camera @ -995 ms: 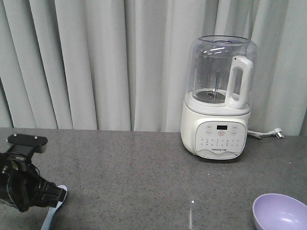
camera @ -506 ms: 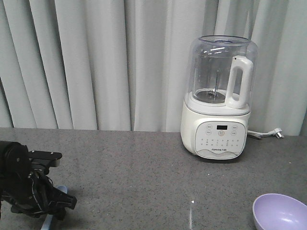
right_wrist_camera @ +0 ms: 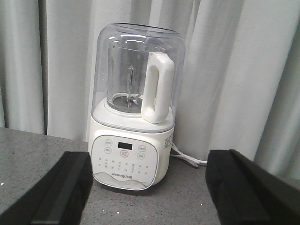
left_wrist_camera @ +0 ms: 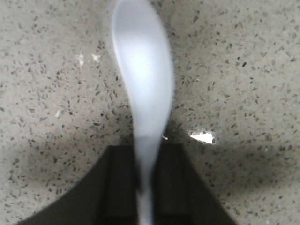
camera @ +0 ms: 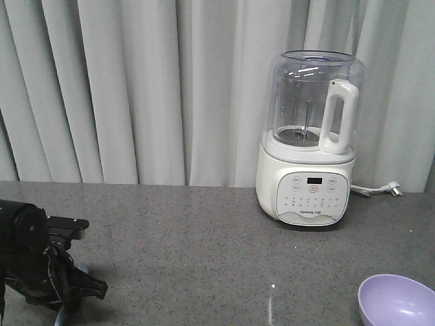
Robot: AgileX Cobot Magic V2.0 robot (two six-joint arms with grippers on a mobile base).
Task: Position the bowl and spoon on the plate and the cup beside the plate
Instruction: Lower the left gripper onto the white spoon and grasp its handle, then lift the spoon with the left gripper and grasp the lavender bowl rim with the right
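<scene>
Pale blue fills my left wrist view: the short pale blue plastic spoon [left_wrist_camera: 143, 79], its rounded scoop far from me and its stubby handle running straight back into the gap between my left fingers [left_wrist_camera: 119, 187]. Those fingers are closed on the handle, one dark pad on each side, so the spoon's long axis carries on the line of my wrist with the scoop leading. The picture is blurred, and I cannot tell whether the scoop rests on the grey speckled stone worktop [left_wrist_camera: 243, 70] or hangs just above it; a soft shadow lies beneath it either way.

In the front view my left arm sits low at the near left edge of the worktop, with only a sliver of the spoon showing under it. The small round lavender-purple plastic bowl [camera: 397, 300] stands well apart at the near right corner, upright with nothing in it, on my right arm's side. My right fingers [right_wrist_camera: 61, 192] are spread wide and grip nothing; between them I see only the white blender with a clear jug [right_wrist_camera: 133, 112] against the pale curtain.

Neither the plate nor the cup shows in any view, so I cannot tell which way the spoon must travel. I judge carrying it is the step in hand, and for the bowl my right arm is plainly the nearer one
</scene>
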